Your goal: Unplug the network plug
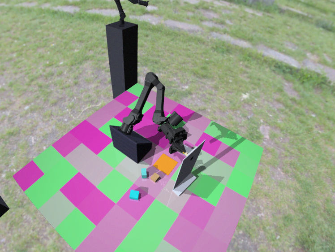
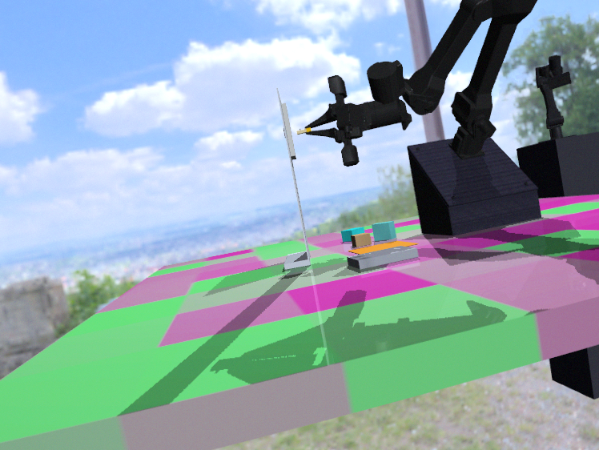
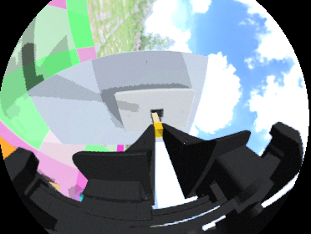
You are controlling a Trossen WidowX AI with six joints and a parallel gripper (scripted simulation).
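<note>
From the arm's side, the upright panel (image 1: 186,171) (image 2: 299,207) (image 3: 75,121) stands ahead of the arm's pedestal (image 1: 143,152) (image 2: 493,214) on the table (image 1: 146,230) (image 2: 145,358) (image 3: 25,119), with the marked square (image 1: 165,164) (image 2: 387,247) (image 3: 7,147) between. Three blocks (image 1: 155,177) (image 2: 360,239) lie right of the square; a low slab (image 2: 384,259) lies left. The network plug (image 2: 303,130) (image 3: 157,125) is between the gripper's (image 1: 185,152) (image 2: 308,130) (image 3: 158,130) fingertips, before the socket (image 3: 157,113), outside it.
</note>
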